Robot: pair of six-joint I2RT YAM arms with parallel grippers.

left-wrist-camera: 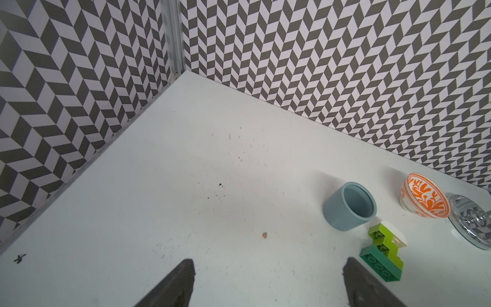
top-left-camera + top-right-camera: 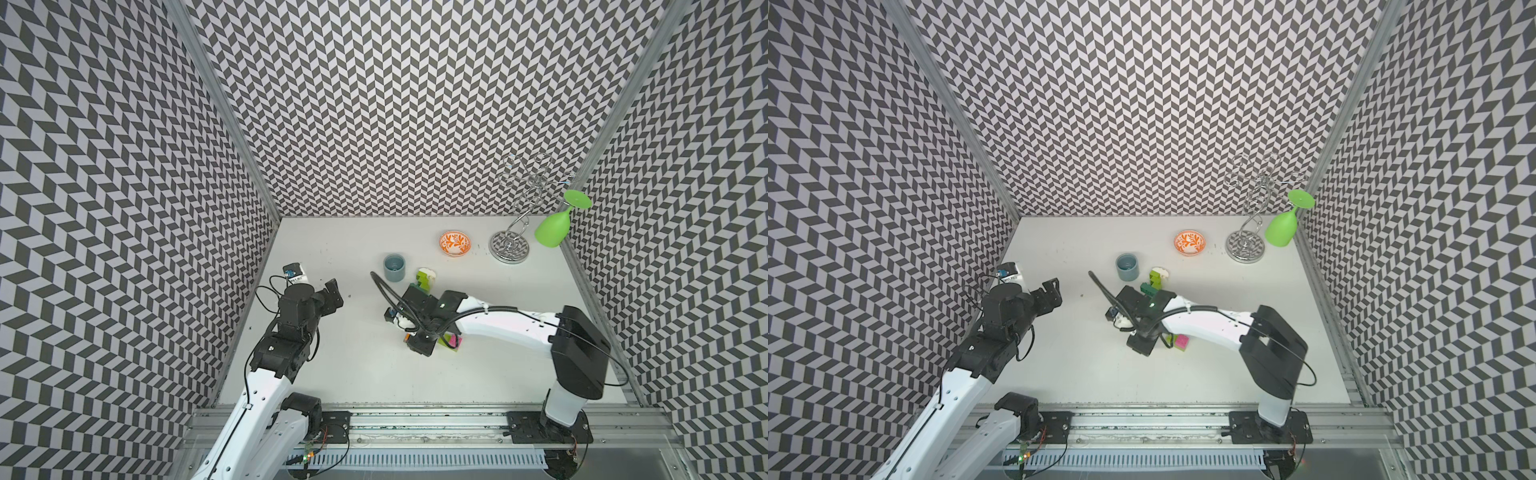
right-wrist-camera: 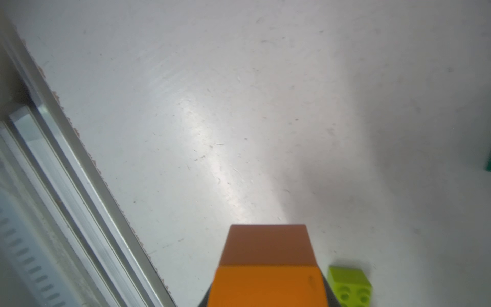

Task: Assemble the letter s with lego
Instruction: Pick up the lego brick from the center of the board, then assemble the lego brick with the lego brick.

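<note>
Clamping an orange-and-brown lego stack [image 3: 268, 265] in my right gripper [image 3: 267, 300] over the desk [image 3: 239, 106], I see a lime brick [image 3: 349, 284] just beside, my left gripper [image 1: 268, 287] open, and green bricks [image 1: 382, 249] farther off by the cup [image 1: 350, 207].

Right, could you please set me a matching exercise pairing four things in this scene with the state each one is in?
Things:
1. grey-blue cup
2. lime-green glass
3. orange brick
4. left gripper

States:
a. open, holding nothing
b. hanging upside down from the wire rack
c. standing upright and empty
d. clamped in the right gripper

Pairs: 1-c, 2-b, 3-d, 4-a.
</note>
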